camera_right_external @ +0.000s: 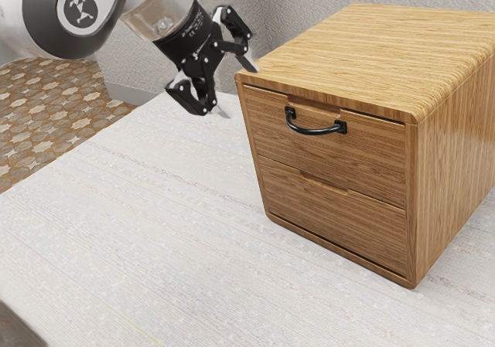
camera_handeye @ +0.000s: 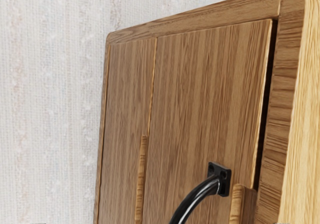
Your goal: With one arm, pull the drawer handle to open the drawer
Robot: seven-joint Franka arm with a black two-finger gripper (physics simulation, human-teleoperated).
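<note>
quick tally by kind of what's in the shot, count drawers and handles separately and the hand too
wooden cabinet: 1
drawers: 2 (upper drawer, lower drawer)
black handle: 1, on the upper drawer
hand: 1, open, beside the cabinet
total: 5

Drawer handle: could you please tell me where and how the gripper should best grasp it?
I'd grip the handle at its middle, coming straight at the upper drawer front-on, one finger above and one below. Its bar runs level and bows outward, leaving a gap behind.
</note>
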